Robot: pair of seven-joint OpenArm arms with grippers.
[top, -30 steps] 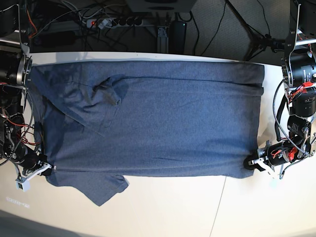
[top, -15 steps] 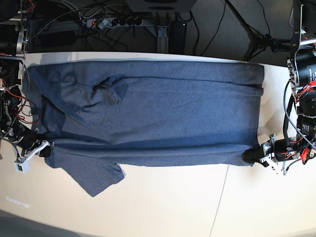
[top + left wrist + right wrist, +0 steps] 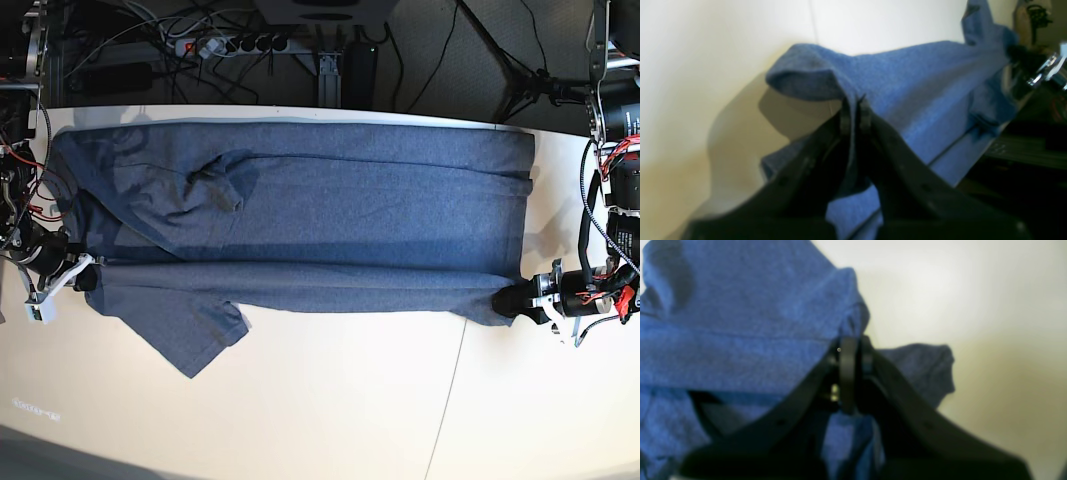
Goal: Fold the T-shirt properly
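The blue-grey T-shirt [image 3: 320, 200] lies spread lengthwise across the white table [image 3: 350, 400]. Its near long edge is raised and stretched taut between my two grippers. At the view's right end my left gripper [image 3: 510, 298] is shut on the hem corner. In the left wrist view its fingertips [image 3: 853, 108] pinch a fold of the shirt [image 3: 907, 86]. At the left end my right gripper [image 3: 85, 278] is shut on the shoulder end. The right wrist view shows it [image 3: 853, 346] gripping the cloth [image 3: 740, 323]. One sleeve [image 3: 190, 335] hangs down near that grip. Faint lettering shows on the table at the near left.
A power strip [image 3: 235, 45] and cables lie on the floor beyond the table's far edge. A thin seam [image 3: 445, 400] runs across the tabletop at the near right. The arms' bases stand at both side edges of the table.
Both grippers have carried the shirt's near edge toward the far side of the table. The edge is now lifted and taut, and the hanging sleeve has followed it.
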